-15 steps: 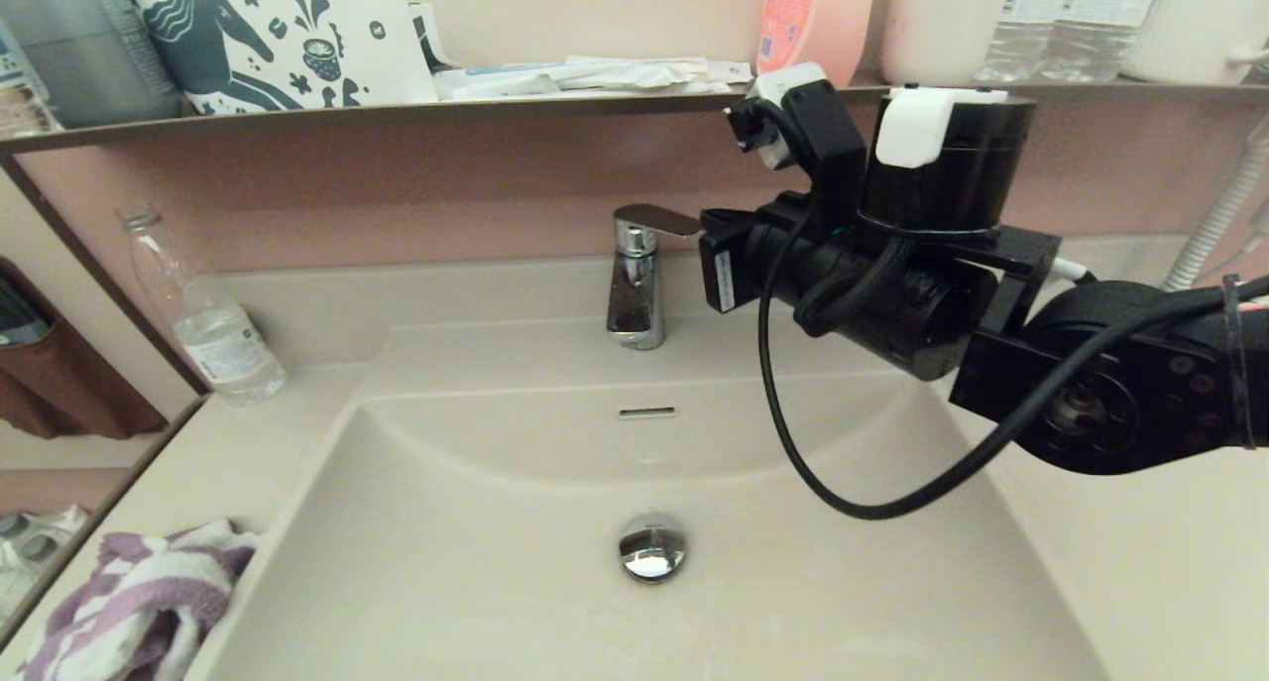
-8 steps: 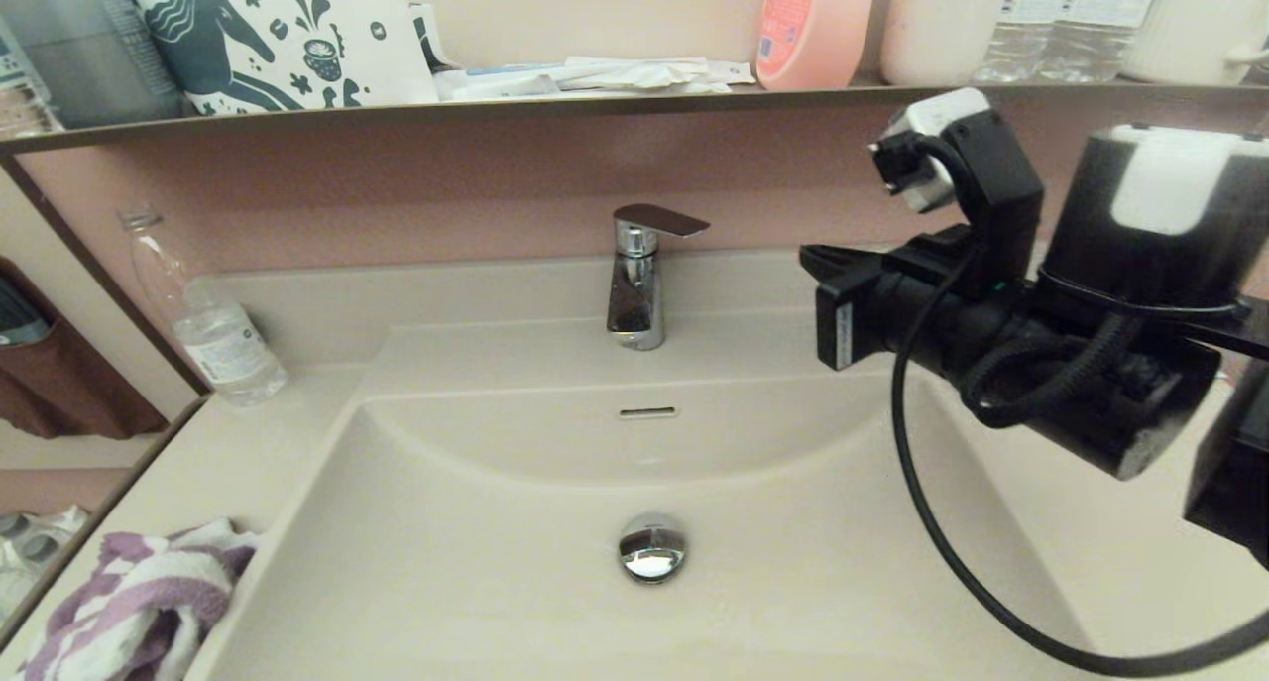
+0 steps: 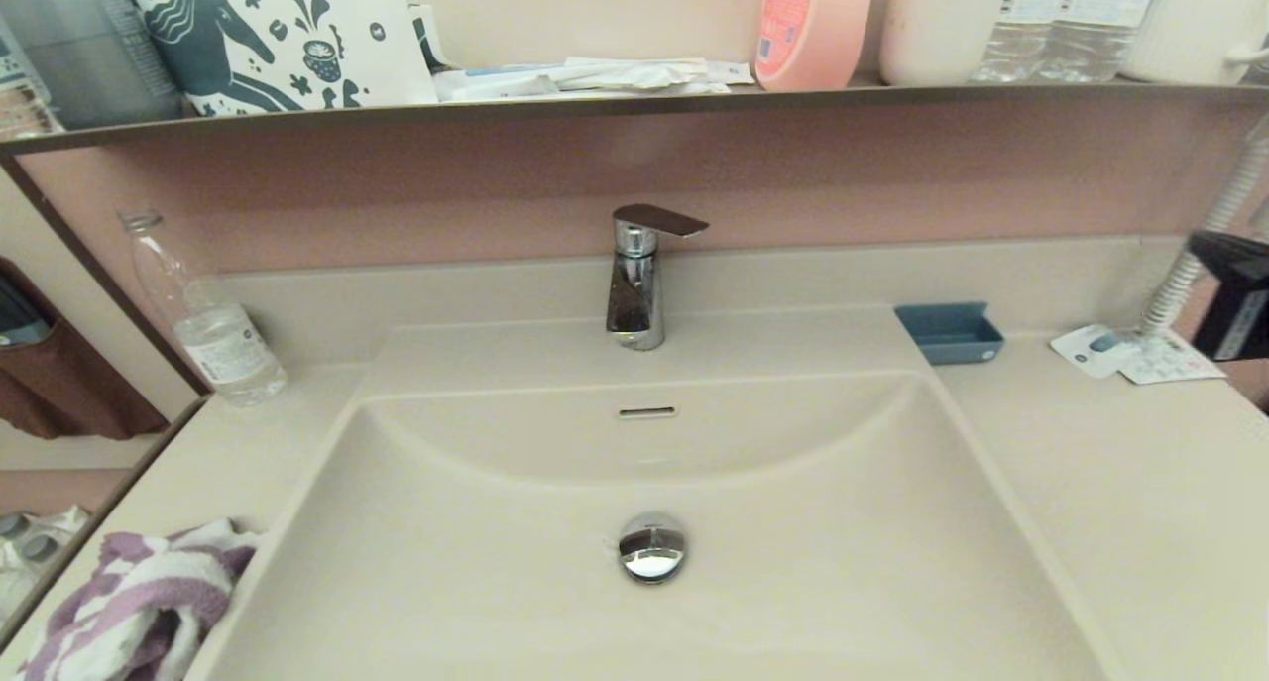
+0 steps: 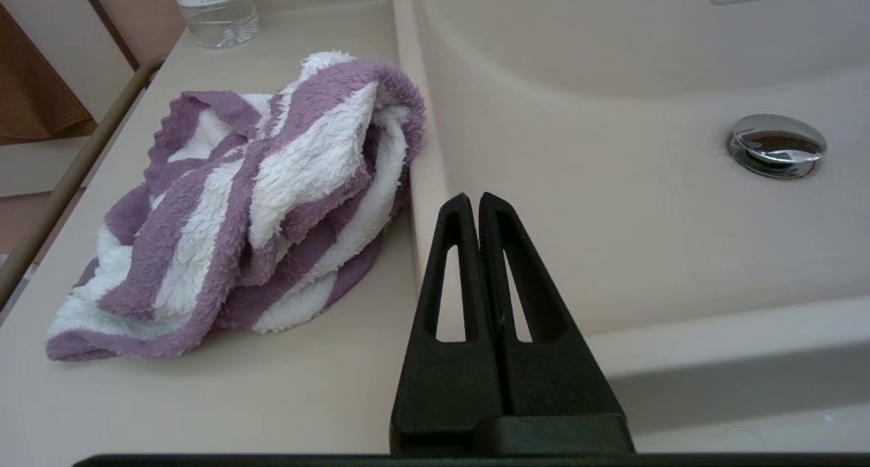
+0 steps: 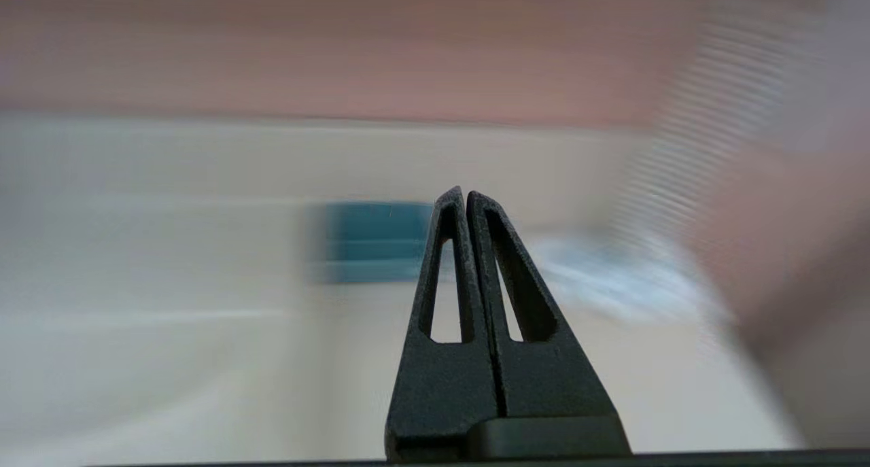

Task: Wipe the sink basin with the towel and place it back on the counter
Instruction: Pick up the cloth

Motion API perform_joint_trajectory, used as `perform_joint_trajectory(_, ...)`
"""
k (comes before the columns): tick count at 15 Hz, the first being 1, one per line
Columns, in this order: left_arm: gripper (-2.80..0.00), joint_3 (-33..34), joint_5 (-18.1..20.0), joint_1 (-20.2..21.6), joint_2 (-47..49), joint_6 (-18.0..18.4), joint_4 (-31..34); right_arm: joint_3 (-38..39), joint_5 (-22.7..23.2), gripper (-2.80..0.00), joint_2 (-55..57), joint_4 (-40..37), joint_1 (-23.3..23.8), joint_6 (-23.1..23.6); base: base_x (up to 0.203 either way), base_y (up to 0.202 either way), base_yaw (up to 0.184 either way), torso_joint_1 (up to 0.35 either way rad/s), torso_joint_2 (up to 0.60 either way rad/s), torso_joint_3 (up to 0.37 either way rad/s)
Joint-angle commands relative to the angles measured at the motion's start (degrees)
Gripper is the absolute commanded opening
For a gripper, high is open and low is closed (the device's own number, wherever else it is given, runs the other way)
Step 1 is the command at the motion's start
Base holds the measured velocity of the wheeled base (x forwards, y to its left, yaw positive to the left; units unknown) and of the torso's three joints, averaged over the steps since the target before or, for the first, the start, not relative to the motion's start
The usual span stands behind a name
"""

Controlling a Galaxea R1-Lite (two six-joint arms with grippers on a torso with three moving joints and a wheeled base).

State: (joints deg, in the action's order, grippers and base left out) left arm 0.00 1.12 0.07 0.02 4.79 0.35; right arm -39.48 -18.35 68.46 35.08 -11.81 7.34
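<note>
Striped towel (image 4: 251, 202) bunched, perhaps lengthwise beside basin (image 4: 612, 181)

Head view overlooks the sink basin (image 3: 634, 562); left wrist shares it; right wrist seemingly faces the wall.

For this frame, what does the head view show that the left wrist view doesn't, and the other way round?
Only the head view shows the faucet, the shelf, the blue tray, and the right end effector at its right edge. Only the left wrist view shows the left end effector, shut and empty beside the towel. Both show the towel bunched on the counter, the sink basin, its drain plug and the water bottle.
</note>
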Motion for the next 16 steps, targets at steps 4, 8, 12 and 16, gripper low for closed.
perform_joint_trajectory(4,-2.8,0.0,0.0,0.0,0.0,0.0,0.0,11.3,3.1,-2.8,-22.3,-2.5,17.1,-5.7,0.0,0.0,0.0,0.0,0.0,0.0)
perform_joint_trajectory(8,-2.8,0.0,0.0,0.0,0.0,0.0,0.0,12.2,13.6,-2.8,-38.2,-22.8,17.4,-6.3,0.0,0.0,0.0,0.0,0.0,0.0)
perform_joint_trajectory(12,-2.8,0.0,0.0,0.0,0.0,0.0,0.0,12.2,24.7,-2.8,-51.9,-38.9,16.5,-7.6,0.0,0.0,0.0,0.0,0.0,0.0)
perform_joint_trajectory(16,-2.8,0.0,-0.1,0.0,0.0,0.0,0.0,10.6,26.7,-2.8,-55.9,-48.8,10.4,-12.1,0.0,0.0,0.0,0.0,0.0,0.0)
